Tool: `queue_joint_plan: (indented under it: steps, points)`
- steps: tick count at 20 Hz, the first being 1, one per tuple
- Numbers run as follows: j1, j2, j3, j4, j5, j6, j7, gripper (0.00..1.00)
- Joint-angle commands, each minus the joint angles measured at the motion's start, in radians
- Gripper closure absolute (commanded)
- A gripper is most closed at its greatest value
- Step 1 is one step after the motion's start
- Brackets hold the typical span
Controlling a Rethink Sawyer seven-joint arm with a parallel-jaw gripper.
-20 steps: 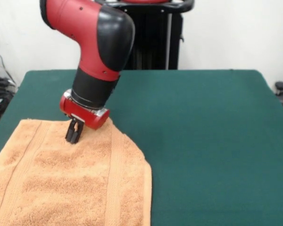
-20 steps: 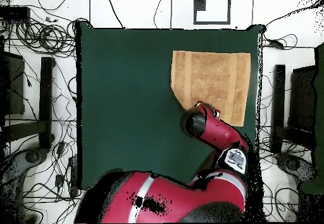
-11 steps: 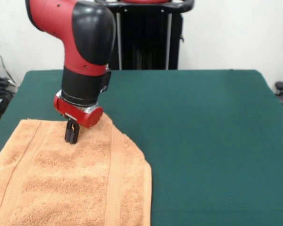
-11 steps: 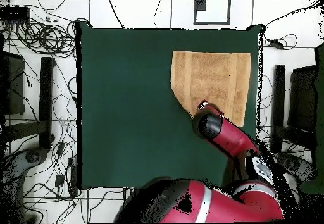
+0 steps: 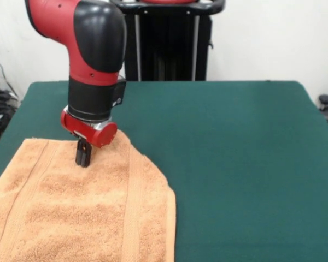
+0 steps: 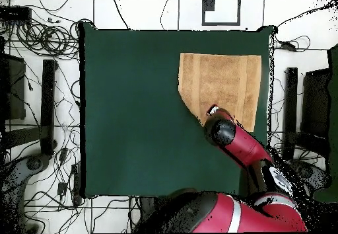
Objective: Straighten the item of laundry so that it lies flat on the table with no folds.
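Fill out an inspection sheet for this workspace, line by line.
Surface: green table, bare apart from the towel.
Job's things: peach towel lies mostly flat; one corner near the arm looks cut off on a slant, likely folded under.
Clutter: nothing seen on the table.
Grippers: hand shut, tips down on the towel near its far edge.
Cables: many loose cables on the floor around the table.
Surroundings: white wall, black pedestal, dark equipment beside the table.

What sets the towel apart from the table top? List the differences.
The towel is peach and fluffy with woven bands; the table is dark green and smooth. The towel is far smaller, covering one corner area of the table. The towel has one corner cut off on a slant, while the table's corners are square. Both lie flat.
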Motion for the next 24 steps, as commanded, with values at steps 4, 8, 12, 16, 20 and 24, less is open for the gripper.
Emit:
queue_joint_plan:
  steps: [4,8,12,16,20,24]
  points:
    - [0.118,0.189,0.224,0.106,0.067,0.050,0.256,1.00]
    - [0.154,0.195,0.191,0.095,0.091,0.048,0.262,1.00]
    - [0.291,0.219,0.054,0.053,0.160,0.044,0.282,1.00]
    - [0.396,0.258,-0.056,0.025,0.241,0.053,0.290,1.00]
    - [0.419,0.268,-0.064,0.023,0.298,0.061,0.290,1.00]
    - [0.482,0.299,-0.119,0.000,0.357,0.083,0.286,1.00]
